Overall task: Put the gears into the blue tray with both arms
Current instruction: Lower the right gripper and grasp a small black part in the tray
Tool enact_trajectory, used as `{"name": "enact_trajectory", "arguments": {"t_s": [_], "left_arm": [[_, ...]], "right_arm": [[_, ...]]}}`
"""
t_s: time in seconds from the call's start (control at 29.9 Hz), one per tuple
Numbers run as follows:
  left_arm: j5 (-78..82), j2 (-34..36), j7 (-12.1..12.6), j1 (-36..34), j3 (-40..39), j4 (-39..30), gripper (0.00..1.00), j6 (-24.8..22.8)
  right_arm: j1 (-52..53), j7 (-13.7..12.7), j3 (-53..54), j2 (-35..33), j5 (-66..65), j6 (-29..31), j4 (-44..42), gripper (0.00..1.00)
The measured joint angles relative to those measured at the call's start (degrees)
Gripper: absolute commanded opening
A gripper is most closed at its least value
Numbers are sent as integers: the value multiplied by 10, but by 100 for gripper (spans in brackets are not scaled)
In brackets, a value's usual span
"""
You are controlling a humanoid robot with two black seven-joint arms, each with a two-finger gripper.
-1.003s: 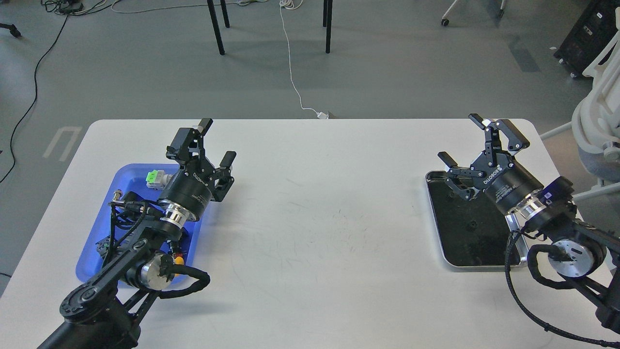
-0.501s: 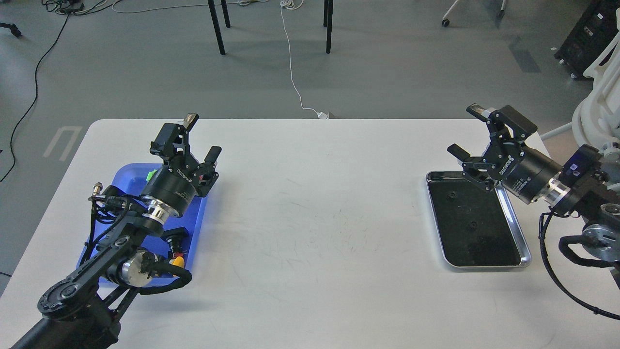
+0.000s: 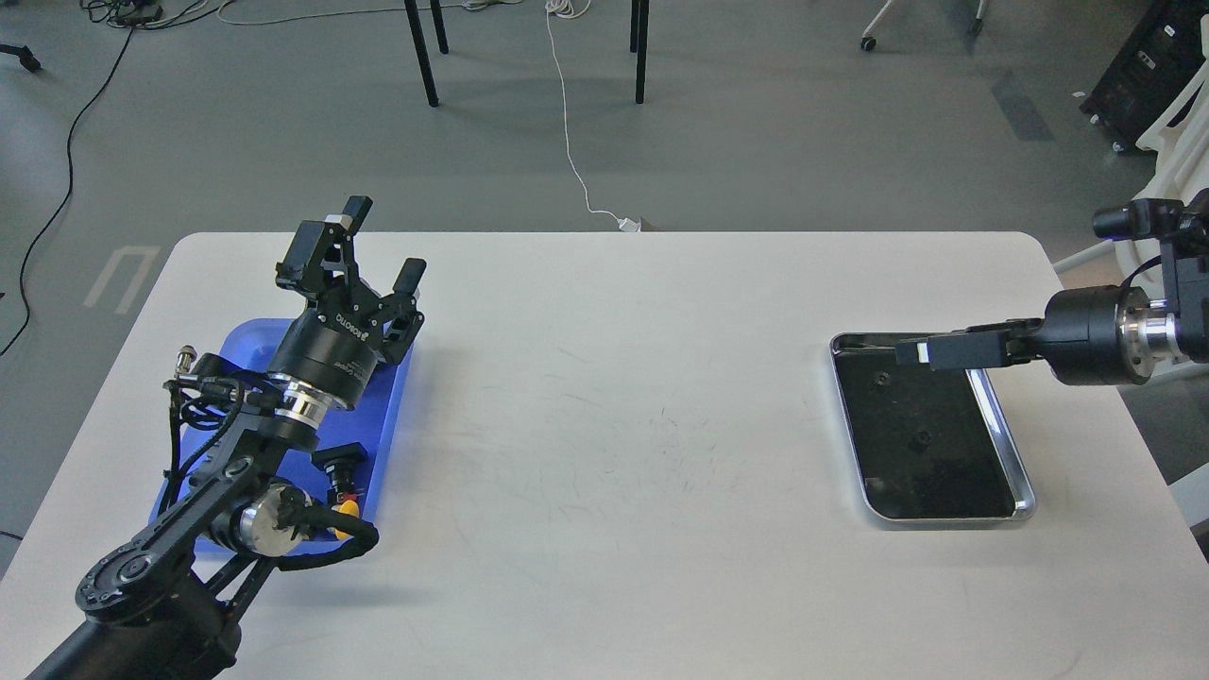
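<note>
- Far left: the blue tray (image 3: 389, 416) lies on the white table (image 3: 614, 425), long axis running away from you, mostly hidden under your left arm (image 3: 227, 472). Only its right rim and a strip of floor show.
- In that strip: a black push-button switch (image 3: 340, 461) and a yellow-capped piece (image 3: 346, 511). No gear can be made out in the tray.
- Your left gripper (image 3: 382, 242) hangs above the tray's far end, fingers pointing up and away, jaws spread wide, nothing between them.
- Table middle: bare of parts.
- Right: the metal tray (image 3: 1011, 444), silver rim, black inside, long axis also running away from you. Two small dark round gears (image 3: 880, 380) sit on the black floor, one near the far-left corner, the other near the middle (image 3: 918, 438). Hard to read against the dark.
- Your right gripper (image 3: 921, 353) reaches in at a downward slant from the right edge, seen edge-on; whether its jaws are apart, you cannot tell. Its tip hovers over the far end of the metal tray, near the far gear, which lies just ahead of and below the fingertip. Height above the floor is unclear.
- Judgement: your right arm (image 3: 1096, 331) is far nearer both gears; the wrist likely needs to tip further downward before a pick.
</note>
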Motion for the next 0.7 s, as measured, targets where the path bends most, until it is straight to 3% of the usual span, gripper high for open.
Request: {"name": "enact_trajectory", "arguments": {"t_s": [0.23,0.47,0.7], "left_arm": [[0,-9,-1,0,-2,0,98,3],[1,-18,-1,1,-5,0,98,3],[1,-17,-1,1,-16,0,98,2]], "right_arm": [[47,0,-129,61,-123,-43,-25,96],[46,0,-202,134,-135,-105,-101,92],[39,0,-233,164,-132,-132,-137,77]]}}
